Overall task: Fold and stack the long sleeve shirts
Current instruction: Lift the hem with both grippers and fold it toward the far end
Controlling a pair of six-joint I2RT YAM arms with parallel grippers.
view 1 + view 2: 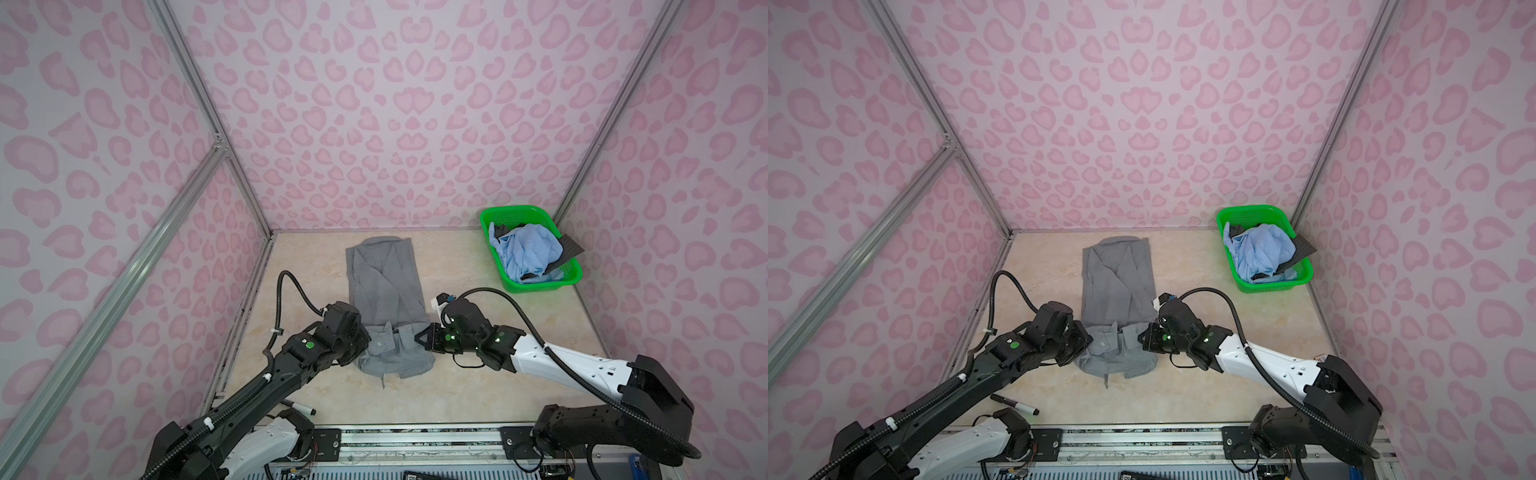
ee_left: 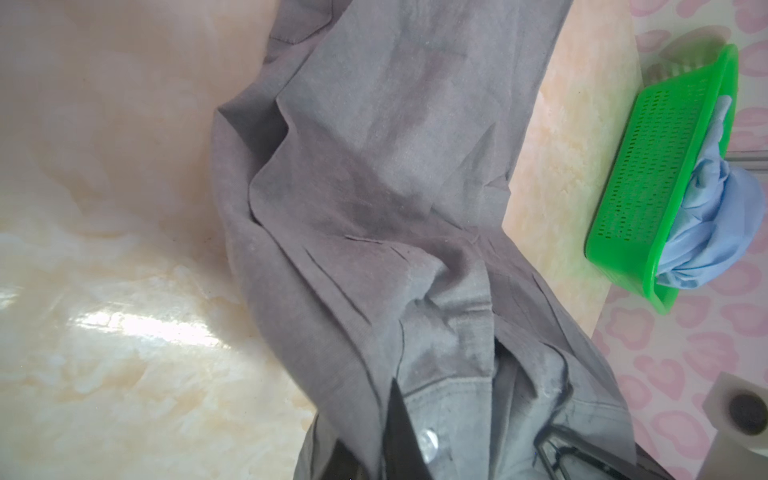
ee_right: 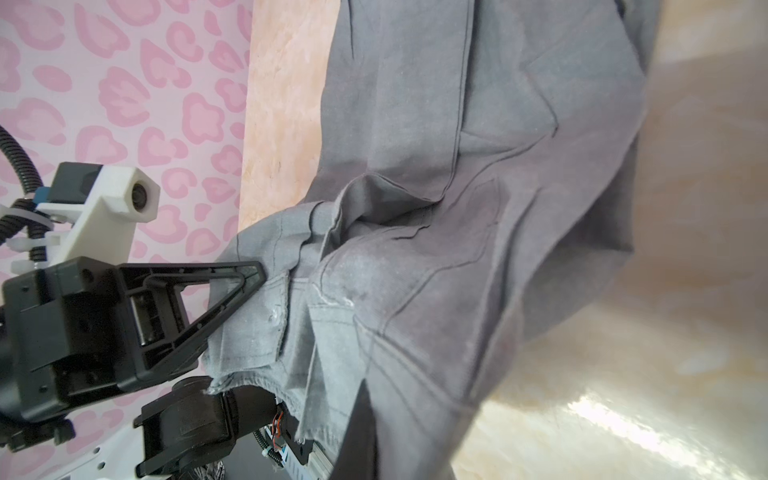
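Observation:
A plain grey long sleeve shirt (image 1: 386,274) lies lengthwise on the table in both top views, its sleeves folded in over the body. Its near end is raised and bunched between my two grippers. My left gripper (image 1: 366,334) is shut on the cloth's left edge. My right gripper (image 1: 419,337) is shut on its right edge. In the left wrist view a dark finger (image 2: 399,432) pinches grey cloth (image 2: 395,145) beside a button. The right wrist view shows my own finger (image 3: 361,432) buried in the grey shirt (image 3: 498,166), with the left gripper (image 3: 253,270) opposite.
A green basket (image 1: 536,284) stands at the back right, holding a crumpled light blue shirt (image 1: 525,249) and a dark charcoal one (image 1: 571,247). A black marker (image 1: 1014,405) lies near the table's front left. Pink patterned walls close in three sides.

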